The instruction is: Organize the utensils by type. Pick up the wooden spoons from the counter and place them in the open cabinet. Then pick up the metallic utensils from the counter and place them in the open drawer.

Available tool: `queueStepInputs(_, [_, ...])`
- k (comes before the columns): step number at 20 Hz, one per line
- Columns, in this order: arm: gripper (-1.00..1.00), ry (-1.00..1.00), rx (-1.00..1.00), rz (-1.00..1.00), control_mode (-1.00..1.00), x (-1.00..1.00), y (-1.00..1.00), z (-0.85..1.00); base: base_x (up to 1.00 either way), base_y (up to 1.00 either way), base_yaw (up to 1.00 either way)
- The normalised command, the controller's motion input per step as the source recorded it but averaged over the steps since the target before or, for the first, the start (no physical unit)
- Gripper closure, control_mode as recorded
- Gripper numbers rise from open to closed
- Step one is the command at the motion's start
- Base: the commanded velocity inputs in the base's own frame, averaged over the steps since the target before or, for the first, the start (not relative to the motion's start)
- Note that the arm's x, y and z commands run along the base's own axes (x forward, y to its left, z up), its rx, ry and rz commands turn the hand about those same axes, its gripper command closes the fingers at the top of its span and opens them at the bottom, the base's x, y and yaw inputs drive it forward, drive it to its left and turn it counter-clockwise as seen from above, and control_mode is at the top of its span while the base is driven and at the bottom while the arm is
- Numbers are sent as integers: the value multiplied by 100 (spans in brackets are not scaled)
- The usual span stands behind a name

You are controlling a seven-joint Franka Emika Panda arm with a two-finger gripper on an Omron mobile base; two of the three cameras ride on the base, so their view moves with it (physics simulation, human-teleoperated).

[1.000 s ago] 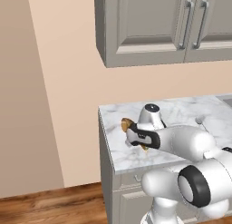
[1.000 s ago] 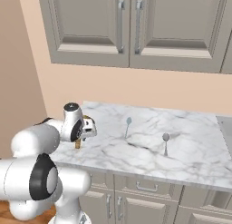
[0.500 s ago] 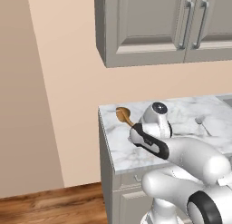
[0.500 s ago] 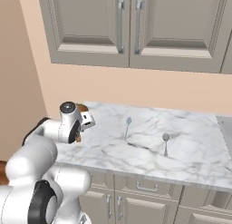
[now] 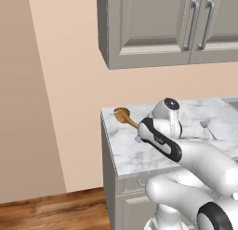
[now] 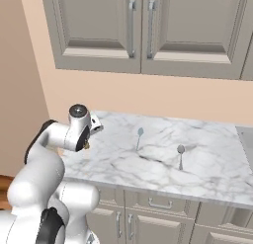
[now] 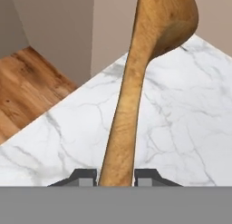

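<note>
Our claw (image 7: 116, 177) pinches the large wooden spoon (image 7: 149, 73) by its handle, bowl lifted above the bench (image 7: 181, 128) corner, ready for the cabinet.

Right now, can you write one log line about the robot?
gripper: shut on wooden spoon | spoon: lifted above counter | metallic spoons: on counter

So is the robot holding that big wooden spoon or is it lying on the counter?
Holding it. The gripper is shut on the wooden spoon: its handle sits between both fingertips, bowl pointing away over the counter.
</note>
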Motion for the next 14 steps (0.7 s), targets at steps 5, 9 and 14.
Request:
queueStepInputs(5, [100,0,0,22,-100,-9,-8,24,0,0,0])
queueStepInputs(9, [100,0,0,18,-100,-16,-6,21,0,0,0])
queueStepInputs(14, [100,0,0,10,-100,-31,-9,30,0,0,0])
